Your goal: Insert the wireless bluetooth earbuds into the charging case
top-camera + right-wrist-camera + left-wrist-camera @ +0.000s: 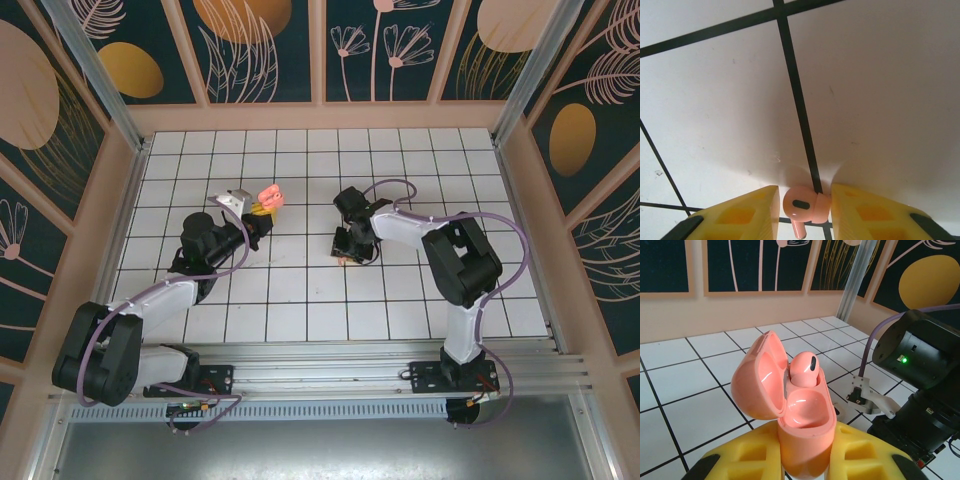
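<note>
The loose earbud (804, 205) lies on the tiled tabletop (880, 100), right on a black grout line, close to the middle of the table in the top view. Treat it as a featherweight: a hard, glossy pale-pink bulb with a dark oval vent and a short stem pointing toward 6 o'clock in the right wrist view. It is rigid, so it should not deform, but its smooth, rounded shell will likely squirt out of a crooked squeeze. Take it across the bulb, where it is widest, and keep the stem free to lead into the socket.

The right gripper (805, 192) straddles it, one yellow ribbed finger at 9 o'clock and the other at 3 o'clock. The 3 o'clock finger looks to be in contact; you cannot tell whether the pinch is complete.

The charging case (805, 425) sits toward 10 o'clock from the table's middle in the top view, lifted off the tiles. The left gripper (807, 452) is clenched on its lower body. It is a salmon-pink, rounded, slick plastic shell; its hinged lid (757, 385) leans open toward 10 o'clock. The seated earbud (804, 370) fills the far socket, while the near one gleams, bare and concave. That hinge is probably the fragile part, so press straight down.
</note>
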Controlling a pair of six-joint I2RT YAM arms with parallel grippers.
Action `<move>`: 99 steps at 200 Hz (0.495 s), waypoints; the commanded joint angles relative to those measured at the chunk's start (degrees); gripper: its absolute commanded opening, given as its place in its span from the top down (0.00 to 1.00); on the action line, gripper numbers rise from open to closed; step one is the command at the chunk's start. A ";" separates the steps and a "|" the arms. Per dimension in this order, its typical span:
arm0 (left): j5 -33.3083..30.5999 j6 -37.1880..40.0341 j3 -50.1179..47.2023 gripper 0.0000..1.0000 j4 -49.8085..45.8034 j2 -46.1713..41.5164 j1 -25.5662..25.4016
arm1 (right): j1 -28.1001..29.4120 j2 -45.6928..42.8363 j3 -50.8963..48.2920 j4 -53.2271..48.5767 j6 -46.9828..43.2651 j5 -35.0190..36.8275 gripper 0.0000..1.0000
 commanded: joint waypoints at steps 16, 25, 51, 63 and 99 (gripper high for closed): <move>-0.01 1.12 1.52 0.93 -0.37 -1.60 0.44 | 0.36 1.86 1.28 0.44 -0.88 1.07 0.70; 0.05 1.12 1.56 0.92 -0.41 -1.67 0.46 | 0.38 1.81 1.25 0.34 -0.97 1.25 0.71; -0.20 1.79 1.63 0.92 -1.19 -1.95 0.49 | 0.42 1.16 0.94 -0.05 -1.14 2.54 0.73; -0.27 1.99 1.52 0.92 -1.21 -1.90 0.51 | 0.49 0.20 0.48 0.23 -1.16 3.45 0.73; 1.54 1.93 0.63 0.93 1.23 -0.69 0.42 | 0.57 -4.94 -2.88 3.93 -0.47 5.48 0.74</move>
